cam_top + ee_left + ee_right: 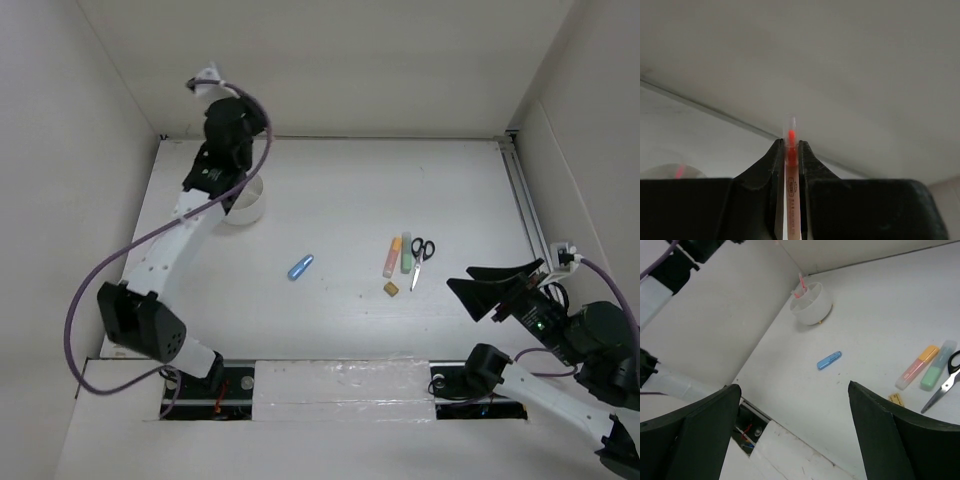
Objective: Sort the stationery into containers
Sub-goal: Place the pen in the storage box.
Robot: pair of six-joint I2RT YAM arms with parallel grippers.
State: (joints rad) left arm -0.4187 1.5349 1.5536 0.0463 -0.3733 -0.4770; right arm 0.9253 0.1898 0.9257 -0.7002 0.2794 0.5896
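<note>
my left gripper (790, 146): jaws clamped on a thin translucent orange-red pen (791, 172), its clear cap poking past the tips toward the wall. Only the left wrist cam shows this. From overhead my own wrist hides those fingers and the pen.

Overhead shows my left arm stretched to the back-left corner, above the low round white cup (246, 212) and covering part of its rim. The right wrist cam shows the cup's inside: dividers, with pink pens (801, 284) standing in a compartment on the wall side, count unclear.

my right gripper (460, 277): fingers wide apart with nothing between them, hovering over the front right.

On the white table (400, 180), seen overhead and from the right wrist:
- blue capsule-shaped piece (301, 267), alone mid-table
- orange-capped pink highlighter (392, 256) and green highlighter (406, 253), side by side well to its right
- black-handled scissors (420, 252), just beside the green one
- tiny tan eraser cube (391, 289), just in front of the orange-capped one
</note>
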